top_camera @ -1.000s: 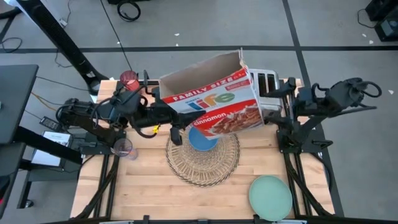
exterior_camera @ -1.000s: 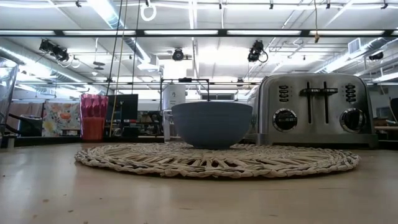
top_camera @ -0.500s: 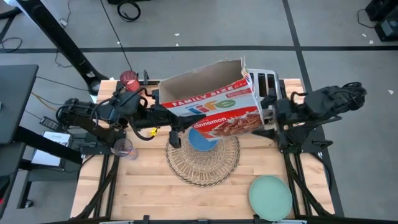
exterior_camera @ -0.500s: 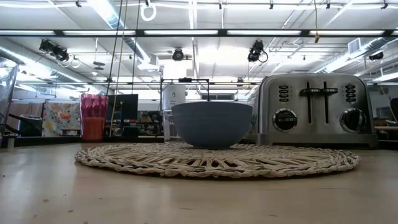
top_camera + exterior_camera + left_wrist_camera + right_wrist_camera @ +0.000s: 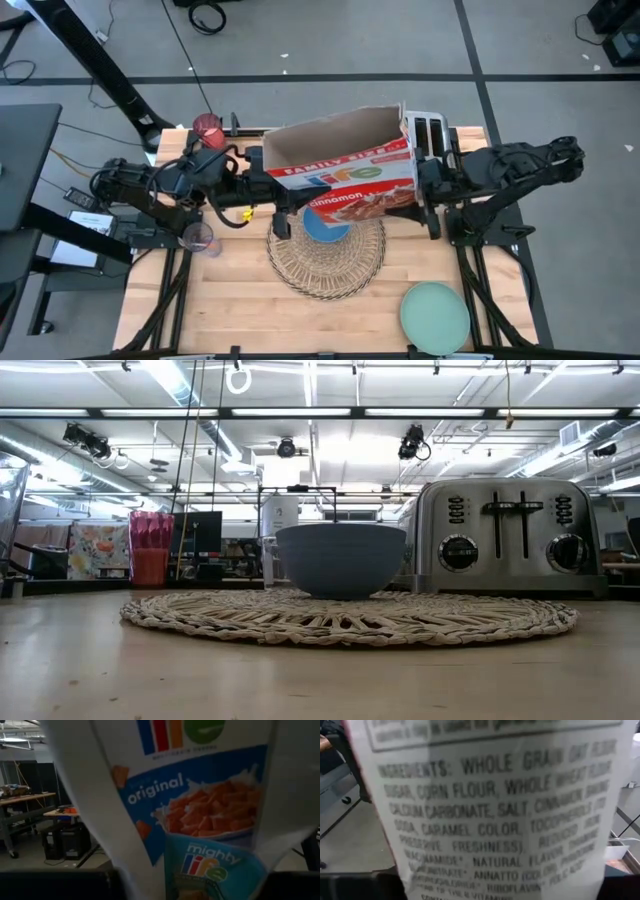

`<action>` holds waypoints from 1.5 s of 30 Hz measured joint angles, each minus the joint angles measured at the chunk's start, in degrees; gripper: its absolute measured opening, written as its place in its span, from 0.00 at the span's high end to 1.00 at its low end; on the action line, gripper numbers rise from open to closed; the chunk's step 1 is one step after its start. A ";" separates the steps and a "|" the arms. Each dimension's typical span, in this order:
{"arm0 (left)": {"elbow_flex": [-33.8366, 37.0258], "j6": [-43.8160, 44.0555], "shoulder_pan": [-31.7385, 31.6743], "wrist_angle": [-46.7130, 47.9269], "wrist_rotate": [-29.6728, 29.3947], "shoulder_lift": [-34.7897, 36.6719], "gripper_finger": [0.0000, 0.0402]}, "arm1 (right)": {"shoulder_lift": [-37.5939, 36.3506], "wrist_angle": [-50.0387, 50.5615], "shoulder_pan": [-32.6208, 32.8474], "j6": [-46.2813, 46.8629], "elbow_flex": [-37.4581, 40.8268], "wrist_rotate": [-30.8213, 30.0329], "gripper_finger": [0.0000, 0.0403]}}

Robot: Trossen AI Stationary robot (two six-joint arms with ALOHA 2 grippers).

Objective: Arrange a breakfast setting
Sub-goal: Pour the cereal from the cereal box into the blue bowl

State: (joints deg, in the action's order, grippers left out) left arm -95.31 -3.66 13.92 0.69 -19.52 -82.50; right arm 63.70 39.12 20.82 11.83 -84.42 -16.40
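The open cardboard cereal box (image 5: 345, 170) hangs above the table, over the blue bowl (image 5: 322, 226) that sits on the round wicker placemat (image 5: 327, 258). My left gripper (image 5: 274, 200) is shut on the box's left end. My right gripper (image 5: 428, 195) is at the box's right end, with the ingredients panel (image 5: 490, 810) filling its wrist view. The pale green plate (image 5: 435, 316) lies at the near right. The dark red cup (image 5: 207, 127) stands at the far left. The low view shows the bowl (image 5: 340, 560) and the placemat (image 5: 350, 618), but neither gripper. My left gripper holds the box at its left narrow side (image 5: 150, 870), pinched between the two fingers (image 5: 60, 887) across the box's depth. It comes in roughly level from the table's left. The box is lifted clear of the table, tilted, its open top toward the far side and upward.
The silver toaster (image 5: 430, 135) stands at the far edge behind the box's right end. A clear glass (image 5: 197, 238) stands near the left edge. Bare wood lies at the near left and in front of the placemat.
My right gripper has travelled toward the table's left and slightly down, from beside the toaster up to the box's right end. The box, still in my left gripper, has tipped a little more upright, so less of its front face shows from above.
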 joint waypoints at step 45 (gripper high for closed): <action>0.11 45.98 4.71 65.72 -14.41 8.43 0.32 | -6.36 41.58 2.39 25.43 1.33 14.30 0.47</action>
State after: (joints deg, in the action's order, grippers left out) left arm -95.20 42.32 18.63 66.41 -33.93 -74.07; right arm 57.34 80.71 23.21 37.26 -83.09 -2.10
